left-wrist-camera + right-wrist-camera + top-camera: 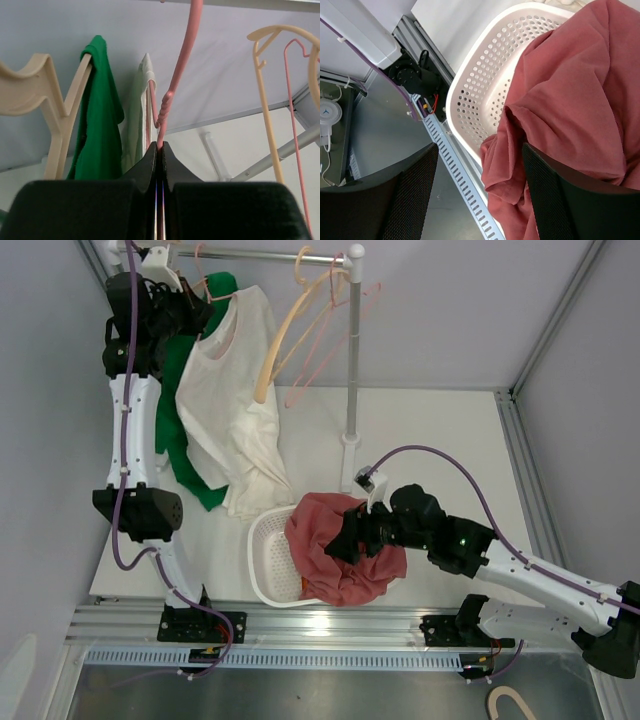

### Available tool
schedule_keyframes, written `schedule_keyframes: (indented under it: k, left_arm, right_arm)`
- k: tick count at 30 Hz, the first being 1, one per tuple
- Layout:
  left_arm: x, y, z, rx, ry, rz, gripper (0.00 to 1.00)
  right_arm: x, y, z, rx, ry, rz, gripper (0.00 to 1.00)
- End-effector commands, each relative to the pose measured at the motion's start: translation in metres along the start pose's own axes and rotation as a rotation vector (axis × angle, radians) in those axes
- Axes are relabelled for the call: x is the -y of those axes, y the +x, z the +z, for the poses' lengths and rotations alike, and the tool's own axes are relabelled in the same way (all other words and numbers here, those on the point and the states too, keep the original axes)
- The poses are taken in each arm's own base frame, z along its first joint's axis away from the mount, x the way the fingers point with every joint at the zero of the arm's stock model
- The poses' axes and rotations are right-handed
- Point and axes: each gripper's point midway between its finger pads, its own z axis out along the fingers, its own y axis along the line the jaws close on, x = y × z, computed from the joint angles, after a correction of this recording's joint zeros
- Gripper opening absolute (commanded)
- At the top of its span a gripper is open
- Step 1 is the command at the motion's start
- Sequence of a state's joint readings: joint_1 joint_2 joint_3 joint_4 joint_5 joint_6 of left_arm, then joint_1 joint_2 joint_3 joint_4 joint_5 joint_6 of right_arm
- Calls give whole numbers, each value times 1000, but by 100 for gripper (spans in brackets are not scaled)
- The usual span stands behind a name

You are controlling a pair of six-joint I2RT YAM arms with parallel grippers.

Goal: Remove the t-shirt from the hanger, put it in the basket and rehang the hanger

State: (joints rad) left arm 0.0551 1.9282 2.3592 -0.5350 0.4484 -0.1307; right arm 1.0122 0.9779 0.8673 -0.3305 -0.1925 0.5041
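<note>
We judge it part done: the crumpled red cotton t-shirt [345, 555] lies off the silver metal rail [250, 254] near its post, our right jaws released, while our left jaws clench the thin pink plastic hanger [176, 70] carrying a cream t-shirt [235, 410] on that rail.

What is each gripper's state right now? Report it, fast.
Left gripper: shut on the pink hanger.
Right gripper: open, above the red t-shirt draped over the white basket.
</note>
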Motion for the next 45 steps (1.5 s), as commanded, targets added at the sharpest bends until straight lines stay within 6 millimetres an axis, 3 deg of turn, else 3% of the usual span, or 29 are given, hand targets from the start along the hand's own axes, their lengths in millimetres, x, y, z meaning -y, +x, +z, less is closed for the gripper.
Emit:
schedule_keyframes:
  k: [1, 6, 11, 14, 15, 16, 18, 19, 20, 21, 22, 23, 24, 25, 27, 29, 33, 38, 40, 41, 43, 45]
  left_arm:
    - [45, -69, -34, 171, 88, 49, 1]
    - [72, -109, -69, 273, 126, 62, 1]
    - [85, -126, -97, 319, 106, 53, 1]
    - [79, -113, -98, 285, 56, 3, 1]
    - [83, -114, -107, 291, 47, 0, 1]
    - [77, -103, -104, 260, 21, -20, 1]
    - [96, -98, -112, 250, 14, -31, 1]
    - [93, -79, -106, 204, -8, -49, 1]
    - [89, -75, -107, 203, -58, -58, 1]
    - [98, -71, -109, 199, -64, -61, 1]
    - [97, -62, -115, 188, -109, -75, 1]
    - [82, -49, -116, 171, -223, -89, 1]
    - [90, -34, -114, 142, -240, -89, 1]
    - [92, -38, -128, 165, -269, -91, 1]
    - [88, -15, -127, 139, -338, -91, 1]
    - [88, -14, -139, 159, -356, -120, 1]
    - [66, 16, -154, 105, -527, -223, 1]
    - [58, 44, -167, 42, -641, -238, 1]
    - [58, 49, -170, 31, -670, -275, 1]
    - [57, 58, -173, -1, -693, -267, 1]
    - [56, 64, -176, -14, -721, -268, 1]
    - [61, 64, -179, -16, -708, -260, 1]
  right_arm:
    - [-6, -7, -2, 32, -25, 8, 73]
    - [-4, -5, -3, 32, -21, 9, 73]
    - [-4, -8, -7, 61, -13, -13, 71]
    - [-5, -18, -13, 110, -11, -45, 72]
    - [-6, -20, -14, 117, -8, -53, 72]
    - [-4, -23, -13, 117, 7, -65, 72]
    - [-10, -34, -14, 131, -1, -86, 72]
    - [-12, -36, -10, 126, -6, -100, 72]
    - [-15, -40, -9, 129, -14, -109, 72]
    - [-23, -49, -9, 152, -40, -123, 72]
    - [-27, -51, -5, 152, -56, -139, 72]
    - [-33, -55, -5, 165, -75, -154, 72]
    - [-46, -60, -4, 195, -118, -181, 72]
    - [-53, -61, -3, 211, -136, -199, 73]
    - [-61, -70, 2, 256, -146, -240, 73]
    - [-73, -74, 10, 280, -162, -274, 74]
    - [-90, -86, 24, 339, -182, -311, 86]
    - [-114, -97, 45, 381, -251, -334, 87]
    - [-112, -94, 64, 374, -224, -353, 87]
    - [-120, -98, 67, 402, -231, -364, 87]
    - [-113, -99, 81, 426, -168, -389, 87]
    - [-122, -107, 87, 459, -180, -398, 87]
